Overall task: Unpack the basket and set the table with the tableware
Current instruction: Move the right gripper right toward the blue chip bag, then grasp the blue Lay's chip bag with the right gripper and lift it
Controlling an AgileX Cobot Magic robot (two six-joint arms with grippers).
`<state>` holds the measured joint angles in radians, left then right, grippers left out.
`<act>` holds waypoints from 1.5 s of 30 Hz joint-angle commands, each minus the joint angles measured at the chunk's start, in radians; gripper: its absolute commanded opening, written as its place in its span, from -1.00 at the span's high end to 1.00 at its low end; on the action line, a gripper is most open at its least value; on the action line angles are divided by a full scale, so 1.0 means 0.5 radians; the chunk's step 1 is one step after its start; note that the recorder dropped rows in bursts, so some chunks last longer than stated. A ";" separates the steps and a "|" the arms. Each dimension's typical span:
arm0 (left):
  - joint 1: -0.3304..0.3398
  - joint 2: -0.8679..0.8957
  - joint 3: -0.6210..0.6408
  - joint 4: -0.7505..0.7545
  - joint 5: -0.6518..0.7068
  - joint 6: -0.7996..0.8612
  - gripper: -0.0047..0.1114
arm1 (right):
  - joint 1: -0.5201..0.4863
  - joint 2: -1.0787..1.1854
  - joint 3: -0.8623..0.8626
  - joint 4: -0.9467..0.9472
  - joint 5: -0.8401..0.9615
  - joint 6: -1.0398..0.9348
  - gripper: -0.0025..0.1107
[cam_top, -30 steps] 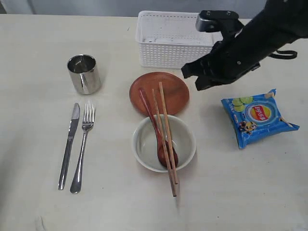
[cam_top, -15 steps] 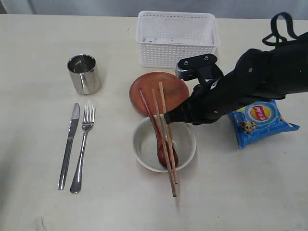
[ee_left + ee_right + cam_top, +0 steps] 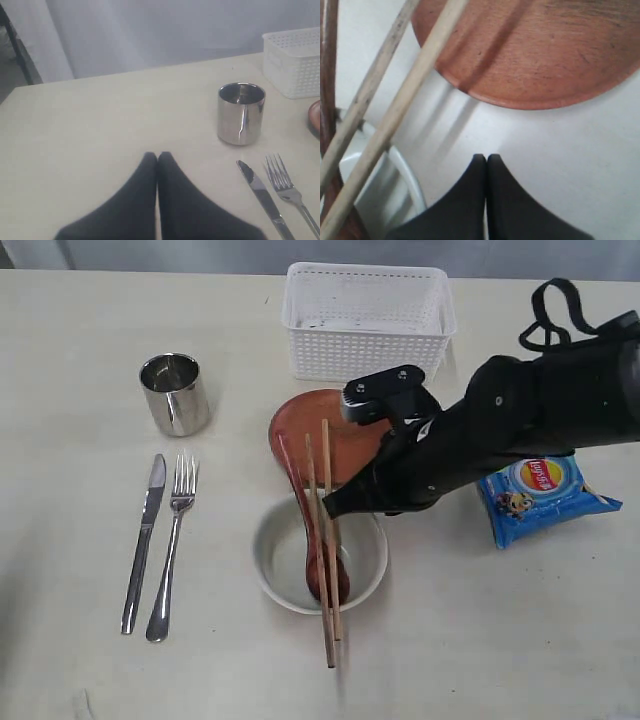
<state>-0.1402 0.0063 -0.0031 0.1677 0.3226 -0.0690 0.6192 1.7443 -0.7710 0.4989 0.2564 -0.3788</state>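
Observation:
My right gripper (image 3: 331, 508) is shut and empty, its tip against the far rim of the cream bowl (image 3: 275, 567). The wooden spoon (image 3: 318, 545) and the chopstick pair (image 3: 326, 570) lie across the bowl and lean onto the brown plate (image 3: 345, 430). In the right wrist view the shut right gripper (image 3: 486, 158) sits between the plate (image 3: 545, 50) and the bowl rim (image 3: 407, 177), beside the chopsticks (image 3: 395, 115). The white basket (image 3: 365, 325) stands behind. Steel cup (image 3: 175, 392), knife (image 3: 145, 540) and fork (image 3: 172, 545) lie at the left. My left gripper (image 3: 157, 156) is shut over bare table (image 3: 100, 125).
A blue chip packet (image 3: 540, 490) lies to the right, partly under my right arm. The left wrist view shows the cup (image 3: 241, 114), knife (image 3: 260, 192), fork (image 3: 290, 187) and a basket corner (image 3: 295, 60).
My right arm came down from beside the basket to the bowl's far rim. The bowl, with spoon and chopsticks, has slid to the left.

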 commanded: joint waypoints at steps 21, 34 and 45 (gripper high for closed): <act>0.005 -0.013 0.006 -0.013 0.004 0.003 0.92 | -1.241 -0.195 -0.620 -0.955 1.491 0.810 -0.08; 0.005 -0.013 0.006 -0.039 0.004 0.003 0.92 | -1.282 -0.155 -0.385 -0.918 1.061 0.758 -0.08; 0.005 -0.013 0.006 -0.039 0.004 0.003 0.92 | -1.282 0.057 -0.388 -0.866 1.030 0.719 0.08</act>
<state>-0.1402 0.0063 -0.0031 0.1639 0.3226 -0.0690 -0.0153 1.7623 -0.9655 0.0635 0.7882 -0.0072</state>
